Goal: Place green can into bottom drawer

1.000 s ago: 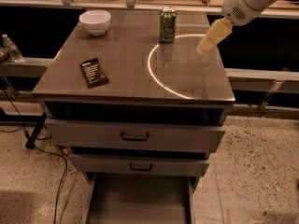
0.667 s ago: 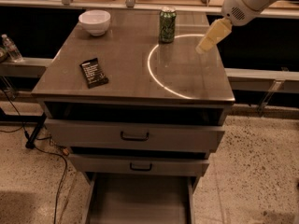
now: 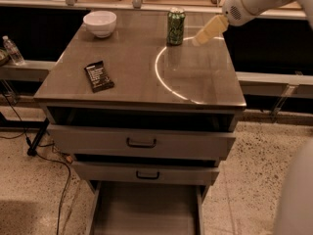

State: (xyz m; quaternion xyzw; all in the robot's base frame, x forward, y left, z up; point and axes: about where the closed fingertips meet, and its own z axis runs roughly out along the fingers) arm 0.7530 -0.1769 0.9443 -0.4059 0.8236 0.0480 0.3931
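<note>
The green can (image 3: 176, 26) stands upright at the back of the grey cabinet top (image 3: 122, 58), right of centre. My gripper (image 3: 201, 37) hangs over the cabinet top just right of the can and does not touch it. Its pale tip points down and left towards the can's base. It holds nothing. The bottom drawer (image 3: 146, 212) is pulled out at floor level below the cabinet front. Its flat grey floor shows.
A white bowl (image 3: 100, 22) sits at the back left of the top. A black snack bar (image 3: 99, 76) lies front left. The two upper drawers (image 3: 142, 142) with black handles stand slightly out. A water bottle (image 3: 12, 50) stands on the shelf to the left.
My gripper has moved left and a little farther back, closer to the green can. The can and the other things have not moved.
</note>
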